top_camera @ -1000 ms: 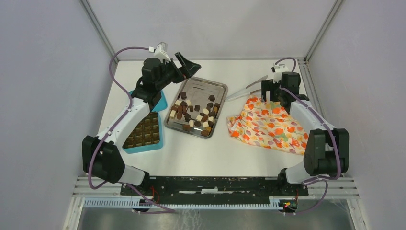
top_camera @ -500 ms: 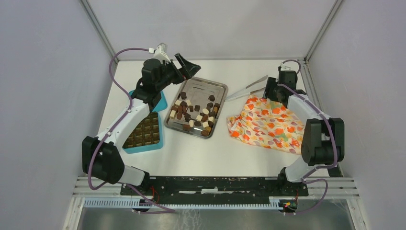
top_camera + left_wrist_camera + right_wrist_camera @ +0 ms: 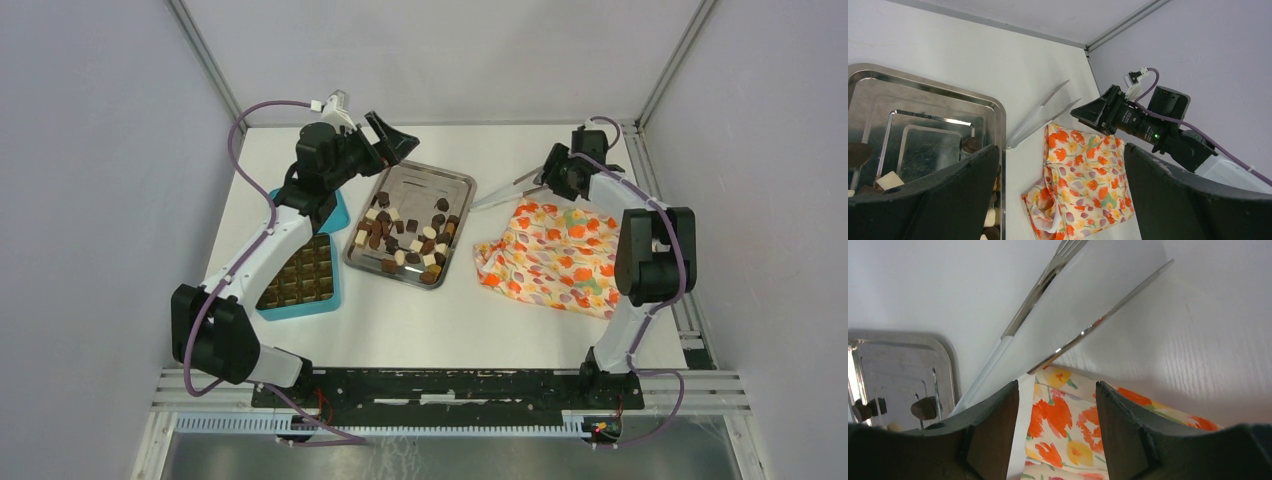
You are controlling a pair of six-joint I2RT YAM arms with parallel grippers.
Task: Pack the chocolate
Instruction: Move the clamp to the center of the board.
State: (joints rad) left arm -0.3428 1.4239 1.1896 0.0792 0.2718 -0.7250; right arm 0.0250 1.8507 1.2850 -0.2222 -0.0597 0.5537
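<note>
Both pairs of jaws stand apart, and neither grips anything. The left gripper (image 3: 398, 138) hangs above the far left corner of the steel tray (image 3: 424, 184), tilted toward the right. The right gripper (image 3: 545, 172) sits low at the far right of the table (image 3: 450, 320), at the far edge of the orange floral cloth (image 3: 560, 250) and just beside the spread ends of the metal tongs (image 3: 505, 192). In its wrist view the cloth's edge and one tong arm show in the gap between the fingers (image 3: 993, 435), though contact cannot be told. The chocolate (image 3: 410, 240), in dark, mid-brown and cream pieces, lies loose in the near half of the tray. A teal box (image 3: 300, 275) rests left of the tray, partly under the left arm.
</note>
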